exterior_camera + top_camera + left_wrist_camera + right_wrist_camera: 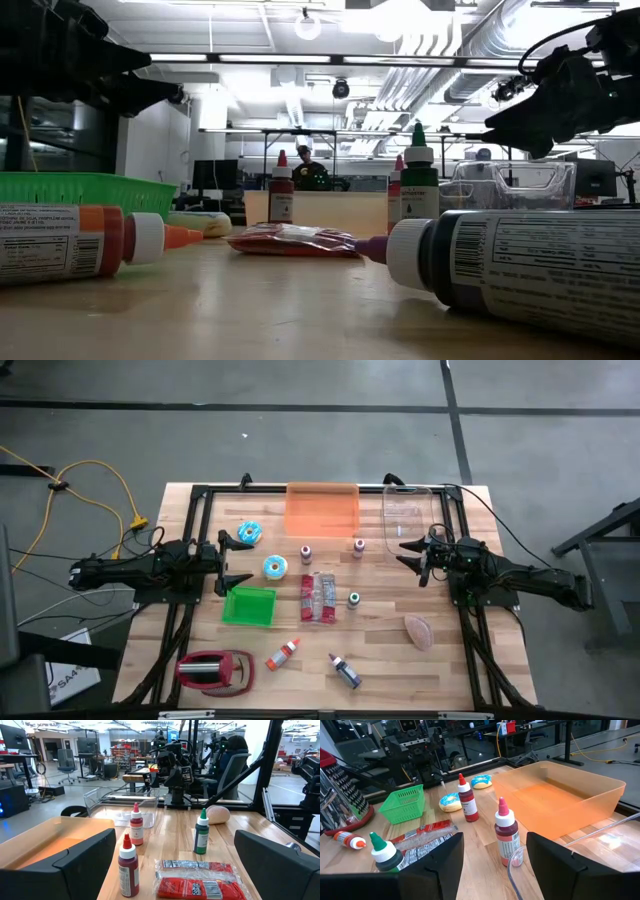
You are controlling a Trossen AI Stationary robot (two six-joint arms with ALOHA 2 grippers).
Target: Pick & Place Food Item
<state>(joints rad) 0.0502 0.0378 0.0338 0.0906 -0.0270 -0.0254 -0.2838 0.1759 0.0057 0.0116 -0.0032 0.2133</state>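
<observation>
1. Nearest the low camera lie two bottles on their sides: an orange-tipped bottle [85, 243] cut off at the picture's edge, and a purple-tipped bottle [520, 268] likewise cut off; their label print is too small to read.
2. The red snack packets [317, 598] lie flat mid-desk, long axis running away from the desk's front edge; their white printing cannot be made out.
3. The left gripper [236, 560] hovers with its fingers [75, 867] spread wide and empty; the packets lie just ahead of them, a dark red bottle [128, 866] between the finger lines.
4. The right gripper [411, 551] hangs with fingers [432, 865] partly apart, holding nothing; a pink-capped bottle [507, 838] stands just ahead, its base crossed by the clear bin's rim [520, 875].
5. Two blue-iced donuts [249, 532] rest beyond the green basket [249, 605], beside the orange bin [322, 509].
6. A tan bread roll [419, 628] lies nearer the desk's front edge than the right fingers.
</observation>
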